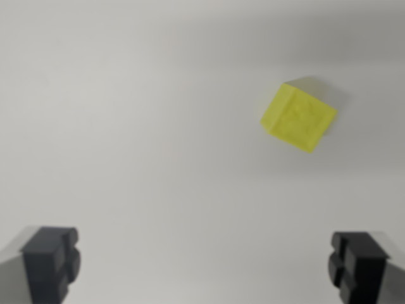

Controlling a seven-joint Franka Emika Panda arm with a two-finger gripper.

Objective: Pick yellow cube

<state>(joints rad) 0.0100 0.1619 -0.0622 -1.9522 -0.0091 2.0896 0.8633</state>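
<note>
Cube position: your yellow cube (298,118) sits alone on the plain pale surface (139,126), up in the wrist view's right half and well apart from the fingers.
Cube pose: it rests flat but turned, so its edges run at a slant to the frame.
Tool state: your gripper (205,266) is spread wide and holds nothing; one dark fingertip (50,259) shows low on the wrist view's left, the other low on the right.
Handling, as a guess: it looks like a small, rigid, light plastic block with smooth sides, so expect it to slide if nudged off-centre.
Where to take hold: two opposite flat sides, mid-height.
Needed first: centre over it and rotate your wrist to match the slant.
</note>
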